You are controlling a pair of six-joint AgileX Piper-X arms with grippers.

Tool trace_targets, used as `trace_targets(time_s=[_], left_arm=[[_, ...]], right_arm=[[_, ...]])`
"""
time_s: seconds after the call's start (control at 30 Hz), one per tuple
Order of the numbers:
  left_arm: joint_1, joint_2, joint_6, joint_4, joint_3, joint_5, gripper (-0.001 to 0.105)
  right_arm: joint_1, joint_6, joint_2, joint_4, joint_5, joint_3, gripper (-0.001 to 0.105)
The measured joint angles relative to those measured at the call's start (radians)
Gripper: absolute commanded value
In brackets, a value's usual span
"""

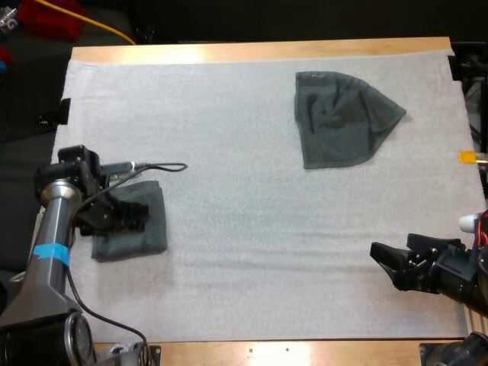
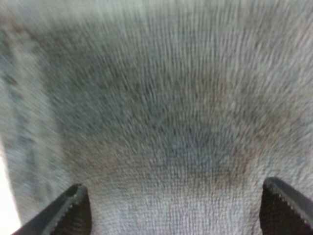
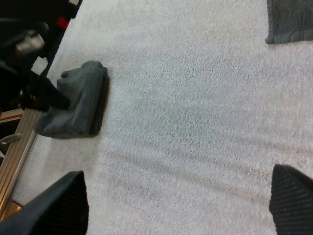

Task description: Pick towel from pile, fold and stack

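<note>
High view: left jaws spread, down on the folded towel (image 1: 152,238) at the white mat's (image 1: 244,229) near-left. Right jaws spread over bare mat, near-right. Crumpled towel (image 1: 339,122) far right, well apart from both.

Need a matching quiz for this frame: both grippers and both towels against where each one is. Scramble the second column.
1. left gripper
2. right gripper
3. folded towel
4. loose towel

A. far right part of the mat
B. open over bare mat, near right
C. near left part of the mat
D. open, just above the folded towel

Pairs: 1-D, 2-B, 3-C, 4-A
</note>
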Motion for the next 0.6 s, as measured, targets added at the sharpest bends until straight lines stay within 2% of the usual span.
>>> trace_targets(time_s=[0.1, 0.37, 0.6], left_arm=[[0.000, 0.000, 0.000, -0.027, -0.030, 0.000, 0.068], [0.000, 0.006, 0.000, -0.103, -0.033, 0.000, 0.068], [0.000, 0.003, 0.000, -0.091, -0.039, 0.034, 0.067]], right_arm=[[0.000, 0.000, 0.000, 0.000, 0.000, 0.000, 0.074], [0.000, 0.000, 0.000, 0.000, 0.000, 0.000, 0.074], [0.000, 0.000, 0.000, 0.000, 0.000, 0.000, 0.074]])
